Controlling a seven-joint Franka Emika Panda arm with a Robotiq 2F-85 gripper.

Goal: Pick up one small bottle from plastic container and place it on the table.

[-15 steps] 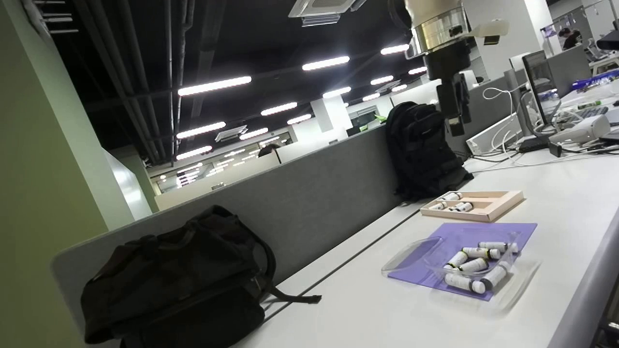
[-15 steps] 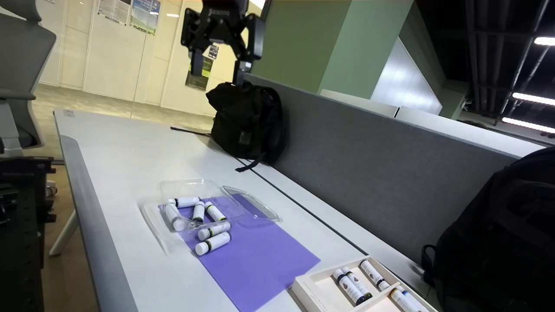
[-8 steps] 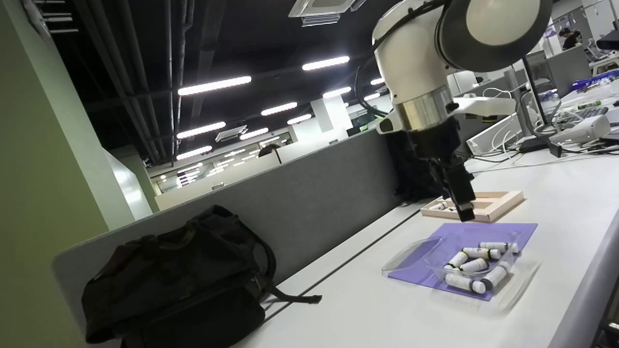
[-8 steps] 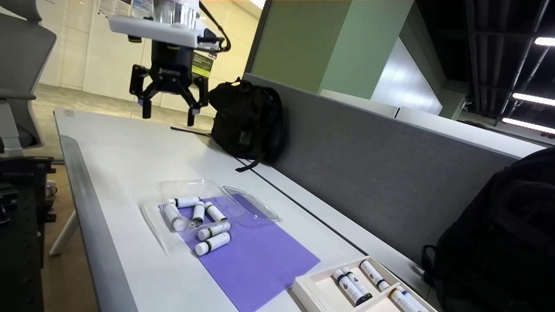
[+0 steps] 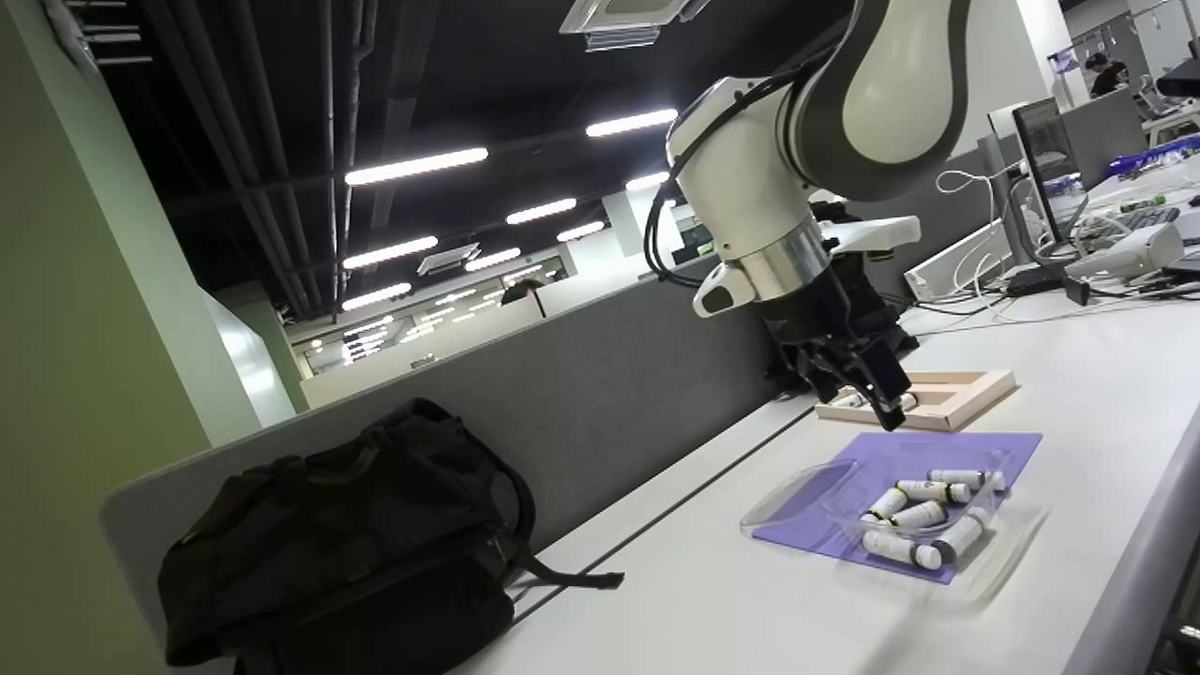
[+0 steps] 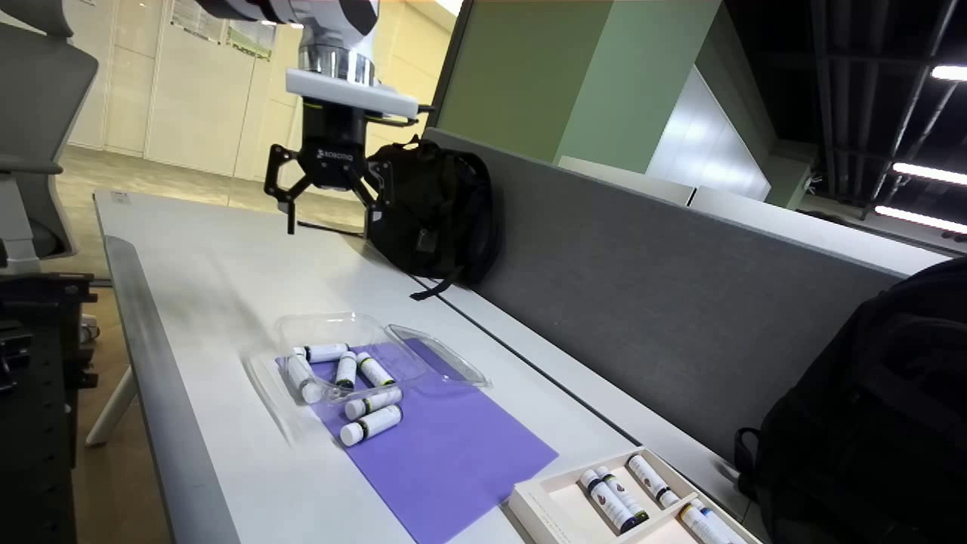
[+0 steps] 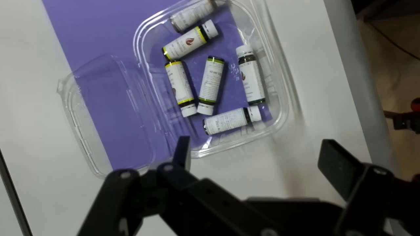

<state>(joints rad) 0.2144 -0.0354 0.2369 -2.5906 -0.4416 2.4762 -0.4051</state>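
White table (image 5: 694,609): six small bottles (image 7: 211,80) in plastic container (image 7: 226,147)

Left of the container, an exterior view alone shows a chair (image 6: 41,113). The gripper (image 6: 330,231) hangs higher than the container, fingers (image 7: 338,167) apart. Right of the container, an exterior view alone shows a monitor (image 5: 1052,173); the wrist view alone, flame marks (image 7: 190,41) on the bottles. Counted: two backpacks (image 5: 347,553), one tan box (image 6: 542,511), one purple mat (image 6: 446,465) partly beneath the container.
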